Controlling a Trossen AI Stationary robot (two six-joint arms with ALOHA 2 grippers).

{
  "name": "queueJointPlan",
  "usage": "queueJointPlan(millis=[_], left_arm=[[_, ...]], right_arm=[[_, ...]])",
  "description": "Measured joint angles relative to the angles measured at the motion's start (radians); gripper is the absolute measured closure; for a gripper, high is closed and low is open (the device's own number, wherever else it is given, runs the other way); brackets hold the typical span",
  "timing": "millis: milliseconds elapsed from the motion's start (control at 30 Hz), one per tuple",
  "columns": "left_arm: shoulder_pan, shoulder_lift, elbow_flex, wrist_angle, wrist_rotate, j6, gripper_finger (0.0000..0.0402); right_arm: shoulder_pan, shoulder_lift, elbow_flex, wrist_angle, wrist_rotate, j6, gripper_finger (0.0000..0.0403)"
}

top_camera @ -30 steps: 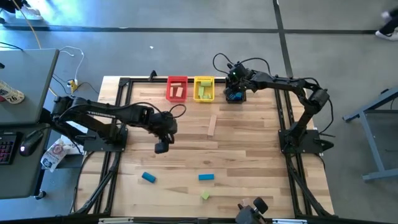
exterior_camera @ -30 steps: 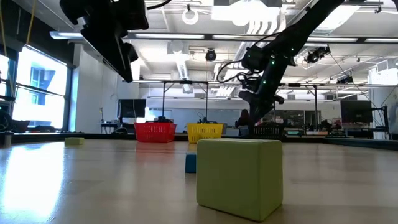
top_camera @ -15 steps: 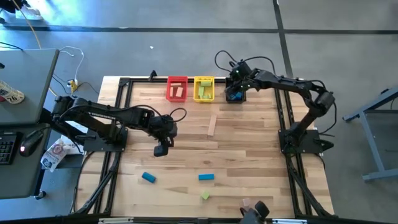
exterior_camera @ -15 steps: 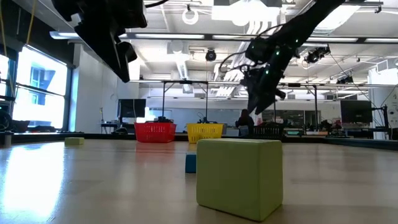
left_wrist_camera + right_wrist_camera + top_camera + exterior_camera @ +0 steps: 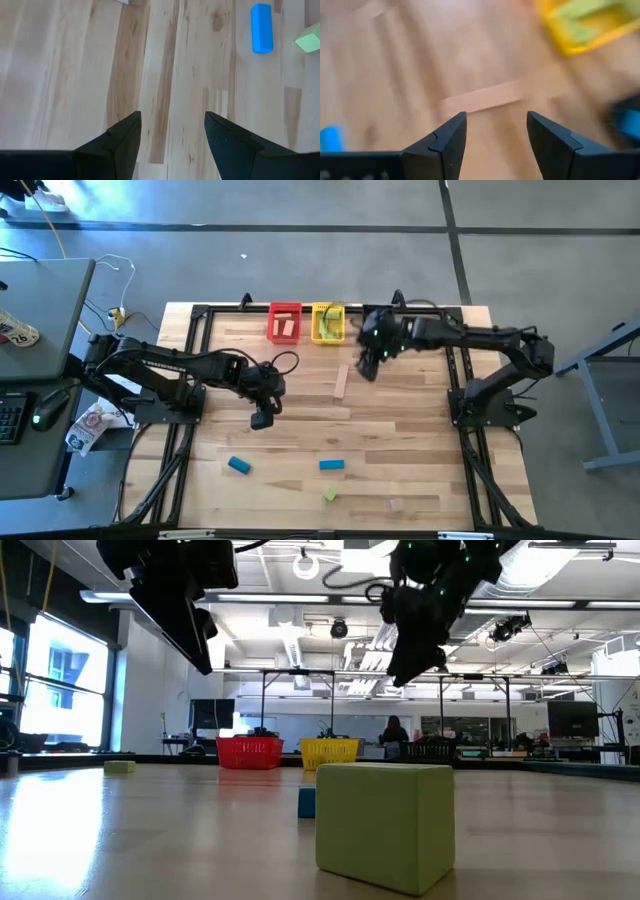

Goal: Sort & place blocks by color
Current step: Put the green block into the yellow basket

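The right pincer (image 5: 367, 367) hung above the desk (image 5: 400, 440), just in front of the black bin (image 5: 327, 323); fingers apart, nothing betw. them. A pale wood bar (image 5: 341, 381) lay just beside it. The left pincer (image 5: 261, 419) hovered mid-desk, also open and empty. Two blue blocks (image 5: 238, 465) (image 5: 332, 464) and a green block (image 5: 330, 494) lay near the front edge; other blocks sat in the red bin (image 5: 284, 322) and the yellow one.

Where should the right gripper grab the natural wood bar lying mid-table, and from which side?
Take the wood bar across its narrow width near mid-length, coming straight down from above. It lies flat, alone on bare table, long axis running roughly toward the bins, so the long sides look free. The right gripper, open, hovers just beside it; likely it needs rotating to straddle the width.
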Motion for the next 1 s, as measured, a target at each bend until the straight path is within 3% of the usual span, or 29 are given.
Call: queueJointPlan(millis=[133, 500, 1000], left_arm=[[0.0, 0.0, 0.0, 0.0, 0.0, -0.019, 0.02], [0.0, 0.0, 0.0, 0.001, 0.0, -0.041, 0.02], [0.0, 0.001, 0.0, 0.002, -0.002, -0.042, 0.02]], right_arm=[[0.134, -0.001, 0.0, 0.004, -0.058, 0.0, 0.021], [0.439, 0.0, 0.0, 0.166, -0.033, -0.001, 0.021], [0.617, 0.023, 0.0, 0.493, -0.043, -0.235, 0.021]])
